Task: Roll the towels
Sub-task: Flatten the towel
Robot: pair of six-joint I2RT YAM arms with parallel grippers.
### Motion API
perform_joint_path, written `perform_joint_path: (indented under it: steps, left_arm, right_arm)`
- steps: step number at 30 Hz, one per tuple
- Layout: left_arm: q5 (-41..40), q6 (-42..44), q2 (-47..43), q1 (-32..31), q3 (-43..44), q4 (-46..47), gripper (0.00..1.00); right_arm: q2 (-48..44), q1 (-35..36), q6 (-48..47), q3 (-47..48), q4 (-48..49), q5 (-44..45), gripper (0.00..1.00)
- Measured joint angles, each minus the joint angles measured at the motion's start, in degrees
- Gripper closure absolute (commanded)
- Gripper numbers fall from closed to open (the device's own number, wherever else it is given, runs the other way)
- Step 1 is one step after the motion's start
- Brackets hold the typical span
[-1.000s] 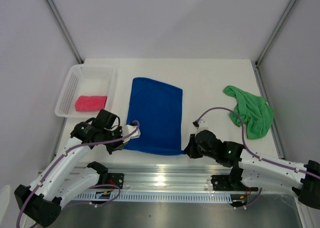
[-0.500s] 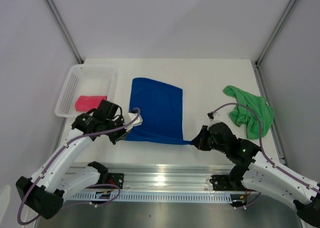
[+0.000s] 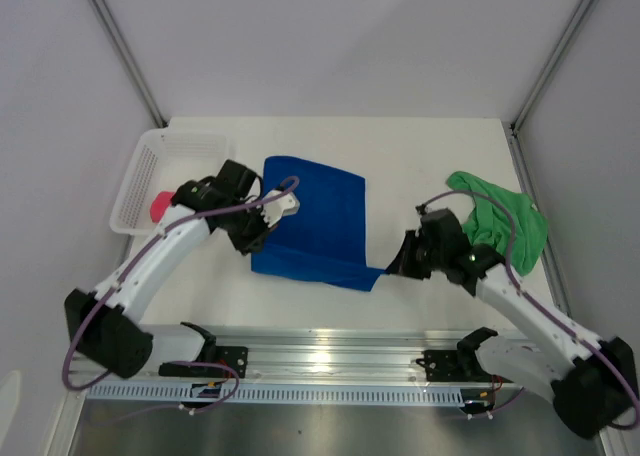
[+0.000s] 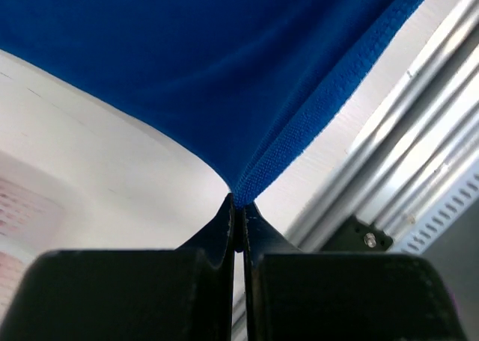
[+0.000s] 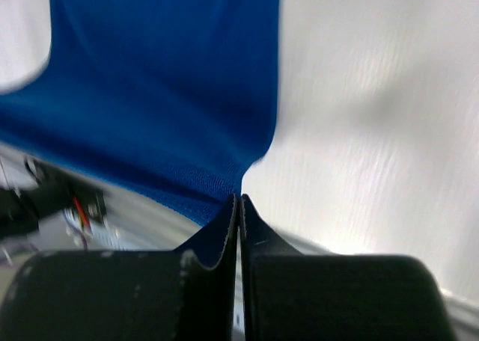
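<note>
The blue towel (image 3: 315,216) lies spread on the table's middle, its near edge lifted and drawn back over itself. My left gripper (image 3: 262,238) is shut on the near left corner of the blue towel (image 4: 224,79); my right gripper (image 3: 388,269) is shut on the near right corner of the blue towel (image 5: 157,94). A crumpled green towel (image 3: 505,226) lies at the right, just beyond the right arm. The pink-red towel (image 3: 160,205) sits in the white basket (image 3: 150,166), mostly hidden by the left arm.
The white mesh basket stands at the table's left edge. The aluminium rail (image 3: 320,361) with the arm bases runs along the near edge. Slanted frame posts (image 3: 555,56) rise at the back corners.
Both grippers, shut on the blue towel's near corners, have lifted and carried that edge away from the rail toward the table's middle, folding the near part over.
</note>
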Motion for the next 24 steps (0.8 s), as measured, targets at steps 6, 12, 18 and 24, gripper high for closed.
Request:
perform_joint_path:
  steps: [6,12,18,24]
  left_arm:
    - [-4.57,-4.39,29.14,1.53,35.71,0.33,0.99]
    - [-9.62,-10.93,48.72,7.8,79.84,10.25,0.99]
    - [-9.92,-9.4,32.74,10.43,73.11,23.56,0.99]
    - [-6.93,-5.51,26.18,9.11,67.93,32.68,0.99]
  right_arm:
    - [37.4,-20.37,-9.42,31.17,6.1,-8.0,1.0]
    - [70.07,-24.65,-16.74,89.39,9.2,-8.72,1.0]
    - [64.41,-24.13,-15.76,103.78,23.67,-9.46,1.0]
    - [56.94,-25.24,-14.78,103.73,32.48,-11.72,1.0]
